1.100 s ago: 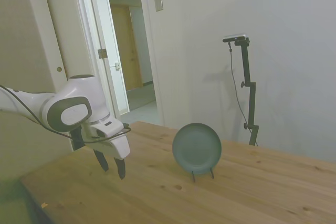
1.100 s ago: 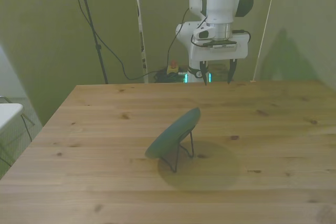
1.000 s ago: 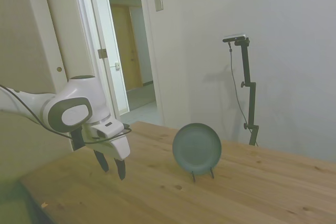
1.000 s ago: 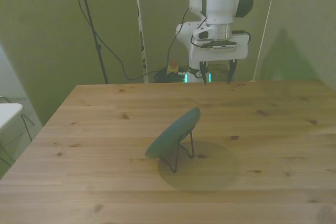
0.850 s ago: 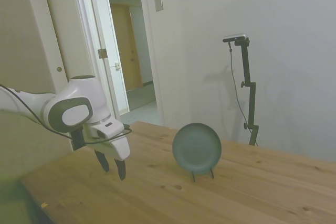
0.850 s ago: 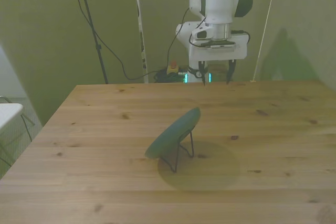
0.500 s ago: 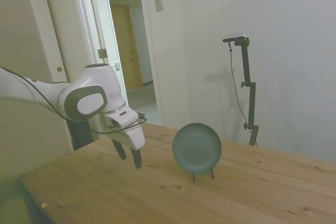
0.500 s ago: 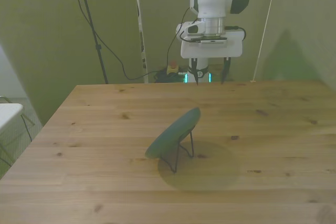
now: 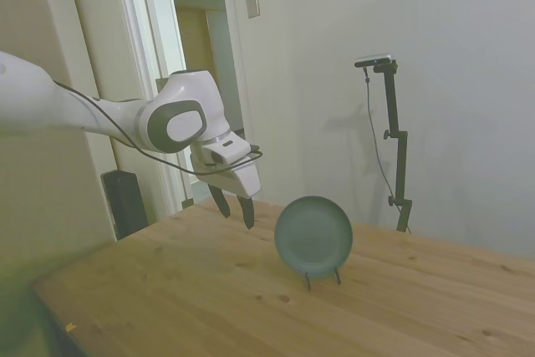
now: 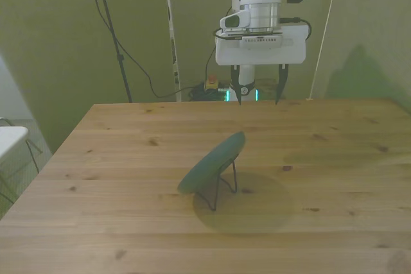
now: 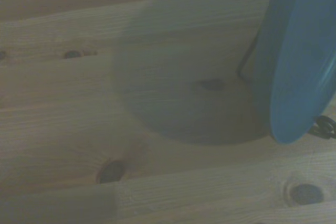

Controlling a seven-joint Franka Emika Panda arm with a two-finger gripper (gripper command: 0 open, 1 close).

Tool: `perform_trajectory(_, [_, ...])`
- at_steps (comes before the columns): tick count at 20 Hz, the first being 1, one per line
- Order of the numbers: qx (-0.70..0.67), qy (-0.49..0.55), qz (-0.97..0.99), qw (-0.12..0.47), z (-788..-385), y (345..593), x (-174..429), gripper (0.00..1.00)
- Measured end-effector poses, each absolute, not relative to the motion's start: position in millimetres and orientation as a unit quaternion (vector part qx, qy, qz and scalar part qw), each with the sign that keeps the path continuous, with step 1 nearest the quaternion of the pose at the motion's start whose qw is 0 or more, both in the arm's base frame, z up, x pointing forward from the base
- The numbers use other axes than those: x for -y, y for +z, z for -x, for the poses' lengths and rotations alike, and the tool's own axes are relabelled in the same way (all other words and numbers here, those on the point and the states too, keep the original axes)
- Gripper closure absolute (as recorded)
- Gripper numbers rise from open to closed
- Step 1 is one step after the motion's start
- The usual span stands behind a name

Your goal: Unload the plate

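The dull blue-green plate (image 9: 313,237) stands nearly upright, leaning on a thin black wire stand (image 9: 322,277) near the middle of the wooden table (image 9: 192,290). In the front view the plate (image 10: 212,163) is seen edge-on, tilted over the stand (image 10: 222,184). The wrist view shows the plate's back (image 11: 302,56) and its round shadow on the wood. My gripper (image 9: 236,216) hangs open and empty in the air, above the table and left of the plate in the side view. In the front view the gripper (image 10: 259,100) is above the table's far edge, well apart from the plate.
The table (image 10: 115,178) carries only the plate and its stand. A dark box (image 9: 125,203) stands on the floor by an open doorway (image 9: 205,81) beyond the table. A white surface (image 10: 9,137) shows at the front view's left edge.
My arm has risen and swung toward the plate, rightward in the side view. The gripper stayed open. The plate and its stand have not moved.
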State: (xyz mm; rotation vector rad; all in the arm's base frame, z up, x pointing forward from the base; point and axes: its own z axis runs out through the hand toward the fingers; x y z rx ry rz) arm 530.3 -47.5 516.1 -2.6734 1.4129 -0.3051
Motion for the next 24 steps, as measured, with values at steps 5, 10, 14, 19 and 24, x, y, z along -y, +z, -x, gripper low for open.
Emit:
perform_trajectory(5, [-0.477,-0.119,0.868,0.064,-550,537,41,0.0])
perform_trajectory(10, [-0.528,-0.13,0.835,0.078,-597,547,35,0.0])
perform_trajectory(14, [-0.577,-0.122,0.805,0.065,-637,541,52,0.0])
perform_trajectory(19, [-0.613,-0.117,0.78,0.043,-669,550,86,0.0])
perform_trajectory(24, [-0.618,-0.118,0.776,0.037,-687,557,94,0.0])
